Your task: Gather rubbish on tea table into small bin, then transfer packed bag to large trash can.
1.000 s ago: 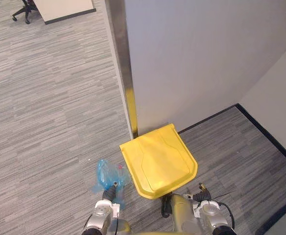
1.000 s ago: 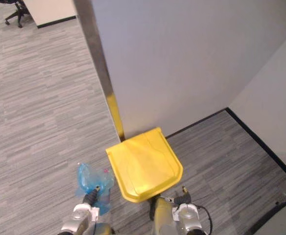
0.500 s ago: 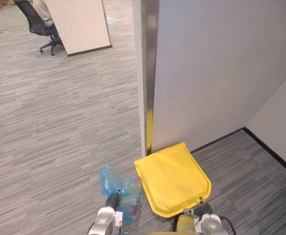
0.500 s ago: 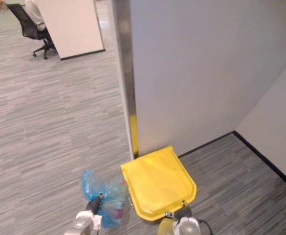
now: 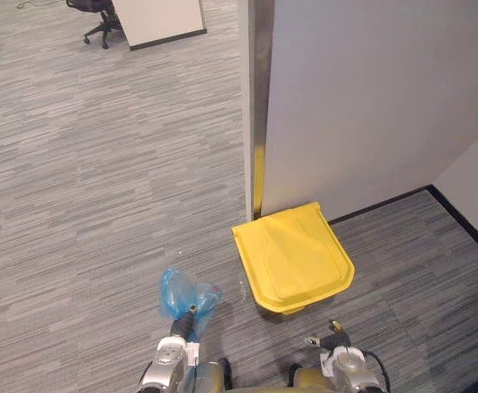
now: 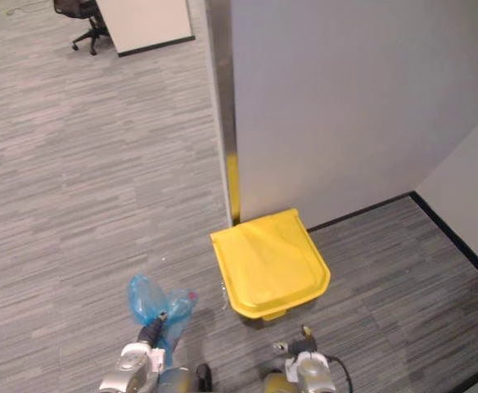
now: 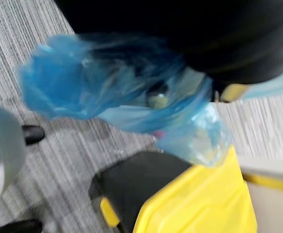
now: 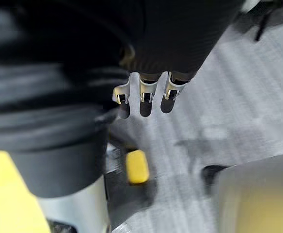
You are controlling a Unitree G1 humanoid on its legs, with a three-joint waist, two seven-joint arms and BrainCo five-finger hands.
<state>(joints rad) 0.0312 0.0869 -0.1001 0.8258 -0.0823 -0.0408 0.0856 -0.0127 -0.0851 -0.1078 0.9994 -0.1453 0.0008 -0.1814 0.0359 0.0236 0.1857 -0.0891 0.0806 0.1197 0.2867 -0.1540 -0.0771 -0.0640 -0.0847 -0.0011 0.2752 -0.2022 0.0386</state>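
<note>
Down at floor level, grey striped carpet (image 5: pixel 83 180) runs to every edge, and a tall pale grey partition wall (image 5: pixel 370 98) with a shiny metal corner post (image 5: pixel 259 90) rises past the top of the eye views. Tucked against the foot of that post is the large trash can with a yellow plastic lid (image 5: pixel 292 258). The lid is down, so from above its black body is almost wholly hidden, and a slice of that body shows in the left wrist view (image 7: pixel 132 179). Far off, a white panel (image 5: pixel 161 16) and a black office chair (image 5: pixel 100 10) are cut off by the upper edge.

The translucent blue plastic rubbish bag (image 5: pixel 183 295) hangs at the end of the left robot hand (image 7: pixel 190 29), beside the can on the robot's left and apart from the lid. Its contents are a blur of pale shapes. The crumpled plastic covers the grip, but that hand is holding the bag.

The right robot hand (image 8: pixel 180 43) hangs low near the can, its fingers (image 8: pixel 146 90) in a loose row, apart from the thumb and carrying nothing.
</note>
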